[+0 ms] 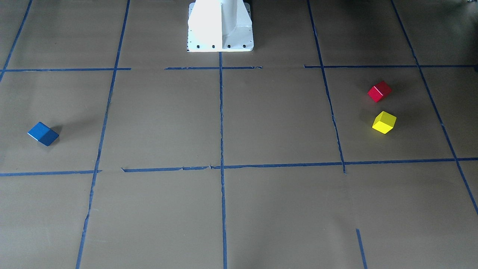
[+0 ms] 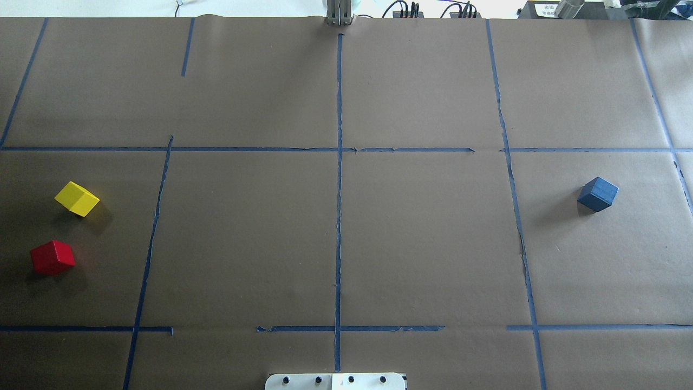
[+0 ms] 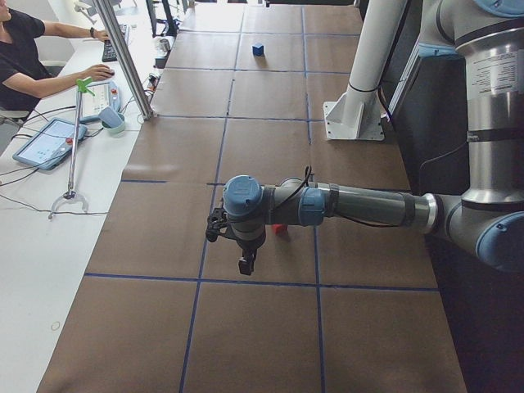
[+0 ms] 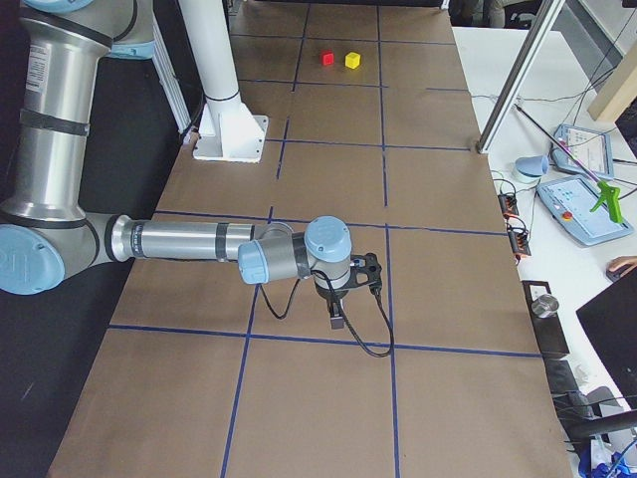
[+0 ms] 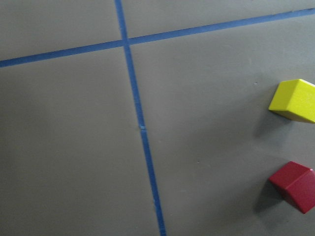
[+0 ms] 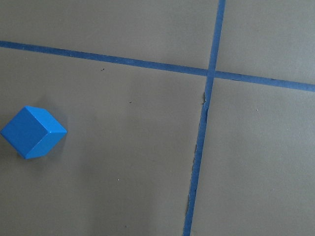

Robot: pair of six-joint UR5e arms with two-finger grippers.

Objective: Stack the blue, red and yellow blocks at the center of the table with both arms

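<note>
**Blocks.** The blue block [image 2: 597,194] lies alone on the robot's right side of the table [image 2: 422,244]. The red block [image 2: 52,257] and yellow block [image 2: 77,198] sit near each other, not touching, on its left. None is at centre and nothing is stacked.

**Handling.** They are probably light, rigid, smooth-faced cubes. Grip across two opposite flat faces, wrist turned to match each block's skew.

**Grippers.** The left gripper [image 3: 245,268] hangs above the table to one side of red and yellow. The right gripper [image 4: 336,322] is likewise offset from blue. Whether either is open or closed cannot be told.
</note>
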